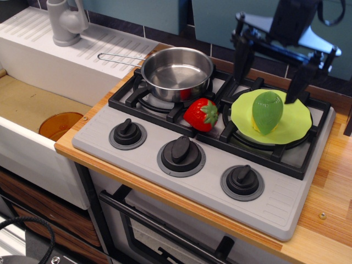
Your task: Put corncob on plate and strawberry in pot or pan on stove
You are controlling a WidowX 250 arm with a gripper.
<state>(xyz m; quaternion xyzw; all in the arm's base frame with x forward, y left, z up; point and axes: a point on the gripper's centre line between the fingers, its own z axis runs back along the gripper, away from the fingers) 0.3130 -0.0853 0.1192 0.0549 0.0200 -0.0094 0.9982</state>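
Observation:
The green corncob (267, 111) lies on the lime-green plate (294, 124), which rests on the stove's right burner grate. The red strawberry (201, 114) sits on the grey stove (181, 132) between the two burners, just in front of the steel pan (177, 72) on the left burner. The pan is empty, its wire handle pointing left. My gripper (268, 74) hangs open and empty above the back of the plate, its black fingers (241, 60) spread wide on either side of the corncob, clear of it.
Three black knobs (180, 153) line the stove's front. A white sink with a grey faucet (65, 22) stands to the left, with an orange bowl (59, 125) below. A wooden counter (335, 181) runs along the right.

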